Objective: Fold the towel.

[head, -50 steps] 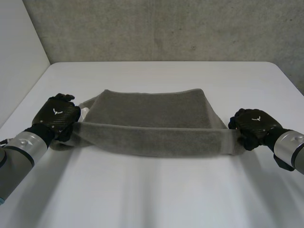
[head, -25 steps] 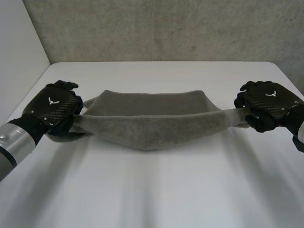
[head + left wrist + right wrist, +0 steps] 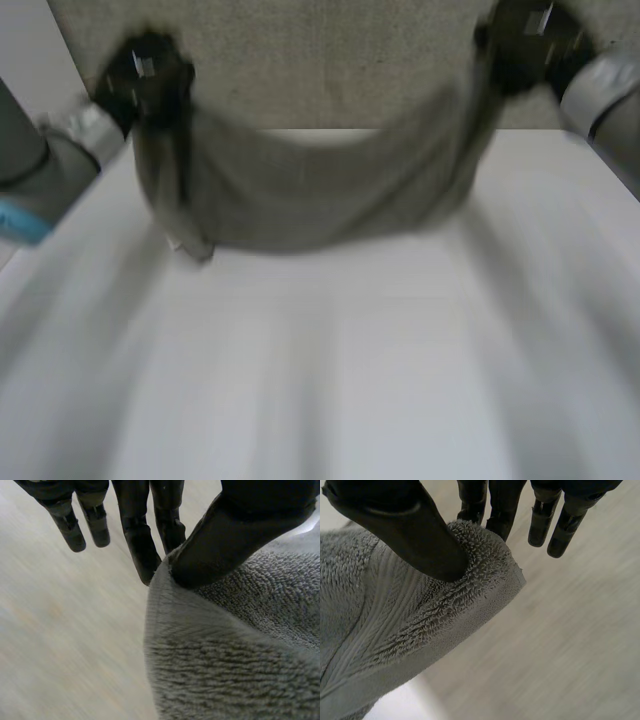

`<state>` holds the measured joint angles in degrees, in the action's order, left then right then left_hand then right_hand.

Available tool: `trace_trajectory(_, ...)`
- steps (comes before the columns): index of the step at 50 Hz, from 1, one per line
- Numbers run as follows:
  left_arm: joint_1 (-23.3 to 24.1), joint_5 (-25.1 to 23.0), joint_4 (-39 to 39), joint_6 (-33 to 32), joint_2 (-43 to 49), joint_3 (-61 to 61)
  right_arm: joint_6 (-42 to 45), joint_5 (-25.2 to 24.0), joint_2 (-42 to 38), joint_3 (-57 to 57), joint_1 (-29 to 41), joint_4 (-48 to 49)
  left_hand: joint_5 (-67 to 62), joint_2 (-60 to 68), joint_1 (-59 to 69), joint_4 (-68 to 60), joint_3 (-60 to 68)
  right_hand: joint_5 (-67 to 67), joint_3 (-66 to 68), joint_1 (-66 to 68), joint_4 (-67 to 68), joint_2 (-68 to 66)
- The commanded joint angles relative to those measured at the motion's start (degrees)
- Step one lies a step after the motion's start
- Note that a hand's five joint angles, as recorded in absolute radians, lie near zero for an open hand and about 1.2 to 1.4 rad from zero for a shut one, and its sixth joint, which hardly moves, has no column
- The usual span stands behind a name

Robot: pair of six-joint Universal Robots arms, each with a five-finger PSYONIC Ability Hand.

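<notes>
1. The left hand pinches one top corner of the towel between thumb and one finger. Its other fingers are straight and hold nothing.
2. The right hand pinches the opposite corner the same way, with its spare fingers straight.
3. The towel hangs below the fingers of both hands, sagging in the middle. Its lower edge is near or on the tabletop; I cannot tell which.
4. For a clean fold, I judge both pinches should stay firm, with the hands level and drawn apart to remove the sag. The held edge can then be lowered evenly, corners matched.
</notes>
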<state>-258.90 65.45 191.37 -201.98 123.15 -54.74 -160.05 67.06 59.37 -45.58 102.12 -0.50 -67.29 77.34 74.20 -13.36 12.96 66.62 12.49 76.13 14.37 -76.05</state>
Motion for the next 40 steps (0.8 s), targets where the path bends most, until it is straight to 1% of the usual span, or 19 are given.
trace_trajectory(1,-0.37,2.75,18.74,16.93,-9.58,3.69,-11.43,2.03,7.5,-0.81,0.28,11.76,-2.71,2.66,5.8,3.36,-2.96,3.38,-2.49,3.87,-4.37,-3.95)
trace_trajectory(4,-1.16,1.44,20.97,19.6,-9.51,-1.49,-11.07,0.79,7.95,-4.08,0.28,10.96,-2.71,2.66,5.8,3.36,-2.96,3.38,-2.49,3.87,-4.37,-3.95)
trace_trajectory(6,-1.69,0.04,20.88,18.91,-9.51,-4.56,-10.2,-2.19,10.22,-11.69,-0.25,10.26,-2.71,2.66,5.8,3.36,-2.96,3.38,-2.49,3.87,-4.37,-3.95)
trace_trajectory(7,-1.7,0.03,20.88,18.9,-9.51,-4.59,-10.19,-2.2,10.23,-11.73,-0.25,10.26,-2.71,2.66,5.8,3.36,-2.96,3.38,-2.49,3.87,-4.37,-3.95)
trace_trajectory(9,-3.01,-3.82,20.97,17.06,-10.04,-12.02,-8.18,-4.21,12.51,-19.16,-2.79,10.61,-2.71,2.66,5.8,3.36,-2.96,3.38,-2.49,3.87,-4.37,-3.95)
trace_trajectory(10,-3.01,-3.84,20.97,17.05,-10.04,-12.06,-8.17,-4.22,12.52,-19.2,-2.8,10.61,-2.71,2.66,5.8,3.36,-2.96,3.38,-2.49,3.87,-4.37,-3.95)
trace_trajectory(12,-3.36,-6.9,21.5,14.26,-10.65,-20.37,-6.85,-5.19,13.49,-22.63,-4.21,10.61,-2.71,2.66,5.8,3.36,-2.96,3.38,-2.49,3.87,-4.37,-3.95)
trace_trajectory(14,-3.28,-8.05,21.41,11.98,-11.26,-24.24,-4.06,-7.2,13.93,-28.75,-6.22,10.43,-2.71,2.66,5.8,3.36,-2.96,3.38,-2.49,3.87,-4.37,-3.95)
trace_trajectory(15,-3.28,-8.06,21.41,11.96,-11.27,-24.28,-4.04,-7.21,13.93,-28.78,-6.23,10.43,-2.71,2.66,5.8,3.36,-2.96,3.38,-2.49,3.87,-4.37,-3.95)
trace_trajectory(17,-3.37,-9.63,20.97,7.5,-13.02,-31.62,-1.68,-8.87,14.19,-34.38,-7.63,10.09,-2.71,2.66,5.8,3.36,-2.96,3.38,-2.49,3.87,-4.37,-3.95)
trace_trajectory(20,-3.28,-11.65,20.97,3.62,-14.86,-38.75,-0.36,-10.02,14.89,-39.3,-10.0,9.82,-2.71,2.66,5.8,3.36,-2.96,3.38,-2.49,3.87,-4.37,-3.95)
trace_trajectory(23,-3.37,-12.81,20.97,1.85,-15.58,-41.68,0.0,-10.99,16.12,-41.79,-11.15,9.73,-2.71,2.66,5.8,3.36,-2.96,3.38,-2.49,3.87,-4.37,-3.95)
trace_trajectory(25,-4.15,-14.38,20.8,-0.86,-16.8,-45.88,0.61,-13.79,19.1,-46.25,-12.46,9.73,-2.71,2.66,5.8,3.36,-2.96,3.38,-2.49,3.87,-4.37,-3.95)
trace_trajectory(29,-5.83,-14.83,19.92,-2.11,-18.83,-48.45,0.7,-16.0,22.54,-48.9,-13.52,9.55,-2.71,2.66,5.8,3.36,-2.96,3.38,-2.49,3.87,-4.37,-3.95)
trace_trajectory(31,-6.35,-14.92,18.6,-2.11,-20.76,-49.24,0.18,-16.53,24.82,-49.7,-14.14,9.12,-2.71,2.66,5.8,3.36,-2.96,3.38,-2.49,3.87,-4.37,-3.95)
trace_trajectory(33,-7.23,-15.0,14.67,-1.84,-25.13,-50.11,0.0,-16.96,30.16,-50.31,-15.45,6.5,-2.71,2.66,5.8,3.36,-2.96,3.38,-2.49,3.87,-4.37,-3.95)
trace_trajectory(34,-7.23,-15.0,14.64,-1.84,-25.16,-50.12,0.0,-16.97,30.19,-50.31,-15.46,6.48,-2.71,2.66,5.8,3.36,-2.96,3.38,-2.49,3.87,-4.37,-3.95)
trace_trajectory(36,-8.02,-14.92,9.92,-1.67,-29.79,-50.73,0.09,-17.23,35.52,-50.14,-17.12,1.67,-2.71,2.66,5.8,3.36,-2.96,3.38,-2.49,3.87,-4.37,-3.95)
trace_trajectory(40,-8.81,-14.92,5.33,-1.67,-34.91,-51.61,0.18,-17.49,39.57,-49.87,-18.61,-3.69,-2.71,2.66,5.8,3.36,-2.96,3.38,-2.49,3.87,-4.37,-3.95)
